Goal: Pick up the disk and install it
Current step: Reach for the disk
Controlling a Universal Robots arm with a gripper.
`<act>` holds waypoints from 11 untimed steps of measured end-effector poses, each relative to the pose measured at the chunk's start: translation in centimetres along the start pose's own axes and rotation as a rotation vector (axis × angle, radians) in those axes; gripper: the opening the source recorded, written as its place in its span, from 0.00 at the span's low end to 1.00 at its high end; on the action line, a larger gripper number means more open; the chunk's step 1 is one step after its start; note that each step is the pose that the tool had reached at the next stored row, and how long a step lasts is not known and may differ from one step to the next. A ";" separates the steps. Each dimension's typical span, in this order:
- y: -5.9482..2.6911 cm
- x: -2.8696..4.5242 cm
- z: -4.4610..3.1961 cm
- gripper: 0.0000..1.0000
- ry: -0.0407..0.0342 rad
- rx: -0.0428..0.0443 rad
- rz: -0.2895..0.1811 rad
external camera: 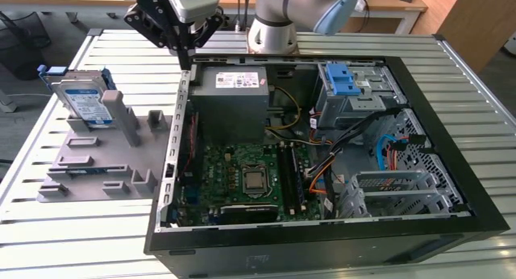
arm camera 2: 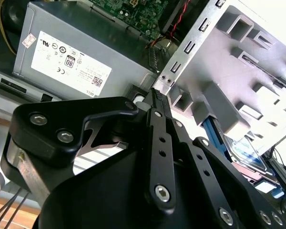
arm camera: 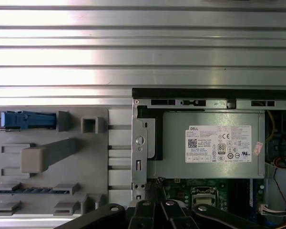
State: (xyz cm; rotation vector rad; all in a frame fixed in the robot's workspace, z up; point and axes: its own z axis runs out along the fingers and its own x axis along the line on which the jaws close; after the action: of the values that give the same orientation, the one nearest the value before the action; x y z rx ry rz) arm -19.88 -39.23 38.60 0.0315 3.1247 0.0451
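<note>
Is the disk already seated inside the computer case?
No: in the exterior view the disk stands upright in the grey holder, outside the open computer case.

A black case (external camera: 322,246) lies open on a slatted metal table (external camera: 72,237). Inside, toward the top of the exterior view, a grey power supply (external camera: 234,98) with a white sticker sits against the case wall on the exterior view's left. Below it lies a green motherboard (external camera: 234,170) with a bare CPU (external camera: 255,180). On the exterior view's right, a metal drive cage (external camera: 363,95) carries a blue latch (external camera: 340,80), and cables (external camera: 364,128) run past it. A grey fixture (external camera: 96,164) with slots and posts rests on the table just beside the case.
</note>
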 end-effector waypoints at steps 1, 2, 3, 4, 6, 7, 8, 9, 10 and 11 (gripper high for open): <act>0.00 0.05 0.00 0.11 0.0000 0.0001 0.000; 0.00 0.10 0.00 0.11 0.0000 0.0000 0.000; 0.00 0.14 0.00 0.11 0.0000 0.0000 0.000; 0.00 0.18 0.00 0.11 0.0000 0.0001 0.000; -0.01 0.27 0.00 0.11 0.0000 0.0000 0.000; -0.01 0.32 0.00 0.11 0.0000 0.0000 0.000; -0.01 0.36 0.00 0.11 0.0000 0.0000 0.000; -0.01 0.41 0.00 0.11 0.0000 0.0001 0.000; -0.01 0.45 0.00 0.11 0.0001 0.0001 0.000; -0.01 0.49 0.00 0.11 0.0000 0.0001 0.000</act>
State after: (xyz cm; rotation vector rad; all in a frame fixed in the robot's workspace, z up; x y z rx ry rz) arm -20.37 -39.23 38.59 0.0315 3.1247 0.0450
